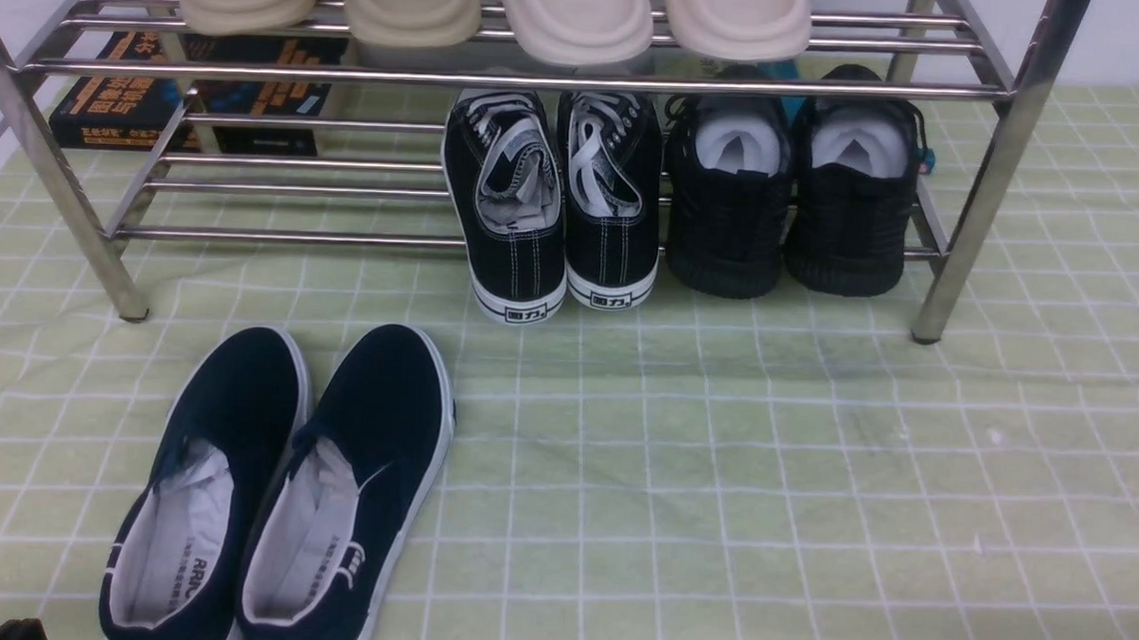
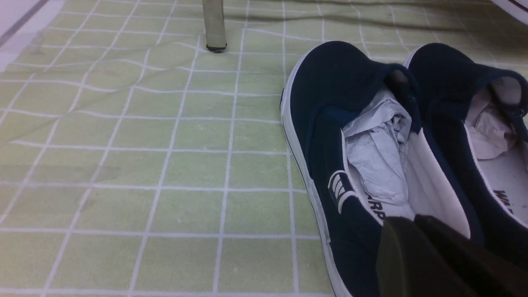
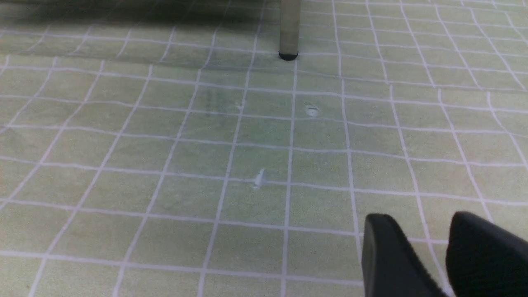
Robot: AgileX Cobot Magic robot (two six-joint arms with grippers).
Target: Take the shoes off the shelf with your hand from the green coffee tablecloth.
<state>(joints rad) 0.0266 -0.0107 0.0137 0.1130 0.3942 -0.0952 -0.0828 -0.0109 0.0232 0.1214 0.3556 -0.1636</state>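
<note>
books (image 1: 189,94): lying on the cloth behind the far left of the shelf's lower tier, well clear of everything else.

shelf (image 1: 540,77): 2 tiers of steel bars, standing on the green coffee tablecloth (image 1: 763,478). The near left part of the lower tier has a bare stretch of bars, probably the slot the navy pair came out of.

shoes (image 1: 279,490): the 2 navy slip-ons sit side by side on the cloth, near left, toes pointing at the shelf and heels toward the robot. Fully off the rack and apart from it, so the job looks pretty much done. White paper is stuffed inside both.

left hand (image 2: 416,251): dark fingers hang off to the near left of the shoes, not over them. The tips look almost together with barely a slit between them, and nothing sits in there. They don't touch the heel collar. Looks like a just-let-go pose, but that's a guess.

black lace-ups (image 1: 555,201): middle of the lower tier, heels sticking out over the front bar.

black knit sneakers (image 1: 792,186): right of those, same tier.

slippers (image 1: 495,10): 4 beige ones along the top tier.

right hand (image 3: 437,255): parked low over bare cloth on the right, well apart from the shoes, with a clear gap between the 2 fingers and nothing held.
</note>
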